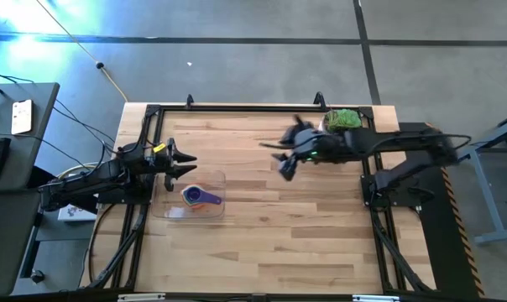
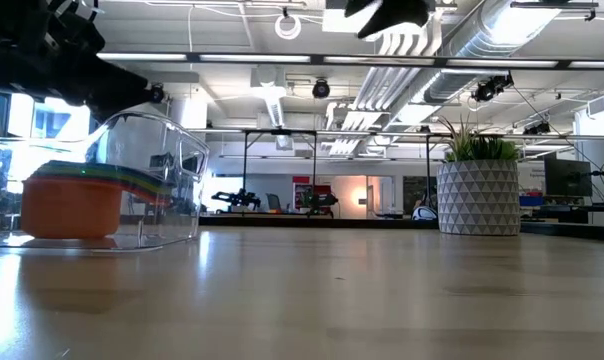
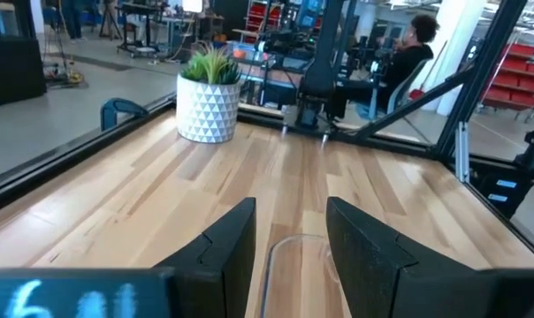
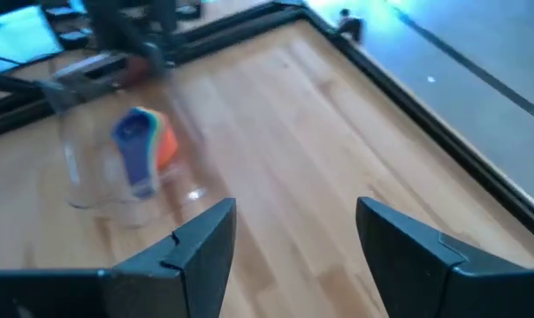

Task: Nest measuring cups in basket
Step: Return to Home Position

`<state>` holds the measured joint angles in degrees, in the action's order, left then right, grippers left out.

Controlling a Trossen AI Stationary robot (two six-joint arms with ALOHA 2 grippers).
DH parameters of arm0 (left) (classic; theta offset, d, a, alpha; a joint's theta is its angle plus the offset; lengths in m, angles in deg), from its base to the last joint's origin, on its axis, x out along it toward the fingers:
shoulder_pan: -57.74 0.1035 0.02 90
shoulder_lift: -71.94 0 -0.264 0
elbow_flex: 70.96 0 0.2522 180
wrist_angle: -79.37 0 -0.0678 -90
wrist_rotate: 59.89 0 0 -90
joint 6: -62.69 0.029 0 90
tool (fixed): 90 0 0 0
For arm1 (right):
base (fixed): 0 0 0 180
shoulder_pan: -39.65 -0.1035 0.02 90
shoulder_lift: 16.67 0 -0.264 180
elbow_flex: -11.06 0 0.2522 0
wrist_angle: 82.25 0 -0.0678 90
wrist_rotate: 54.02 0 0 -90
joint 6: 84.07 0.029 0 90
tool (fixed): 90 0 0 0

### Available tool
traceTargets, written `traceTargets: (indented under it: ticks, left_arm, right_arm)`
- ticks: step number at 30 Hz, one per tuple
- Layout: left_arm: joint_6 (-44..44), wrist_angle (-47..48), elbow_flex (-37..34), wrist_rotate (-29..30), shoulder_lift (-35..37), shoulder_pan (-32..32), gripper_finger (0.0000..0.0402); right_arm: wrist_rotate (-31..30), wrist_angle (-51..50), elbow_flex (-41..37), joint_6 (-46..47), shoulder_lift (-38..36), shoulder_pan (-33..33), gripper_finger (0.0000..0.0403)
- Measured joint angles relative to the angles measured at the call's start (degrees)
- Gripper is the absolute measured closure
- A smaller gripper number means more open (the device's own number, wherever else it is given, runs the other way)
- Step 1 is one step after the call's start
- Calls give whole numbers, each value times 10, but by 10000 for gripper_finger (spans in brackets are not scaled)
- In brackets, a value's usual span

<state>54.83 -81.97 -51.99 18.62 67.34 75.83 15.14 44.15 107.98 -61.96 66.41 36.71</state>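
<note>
Left jaws apart, empty, over basket rim; right jaws apart, empty, raised mid-table, well apart from it. Nested measuring cups sit inside basket, left side of table. Risk: low retreat of left jaws may clip rim, shove basket

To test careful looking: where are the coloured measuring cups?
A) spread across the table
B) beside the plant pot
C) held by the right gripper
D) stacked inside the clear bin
D: the cups sit stacked together inside the clear bin, far from the plant pot.
</note>
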Motion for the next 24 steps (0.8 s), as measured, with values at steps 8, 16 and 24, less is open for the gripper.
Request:
traceTargets:
  ticks: [8,16,24]
  left_arm:
    - [-15,-4,0,7,0,0,271]
    - [-40,-5,0,67,0,0,271]
    - [-67,-5,0,120,0,0,271]
  right_arm:
    - [32,135,-236,1,-217,31,177]
    - [48,255,-427,-1,-385,33,177]
    - [92,348,-573,-4,-504,33,177]
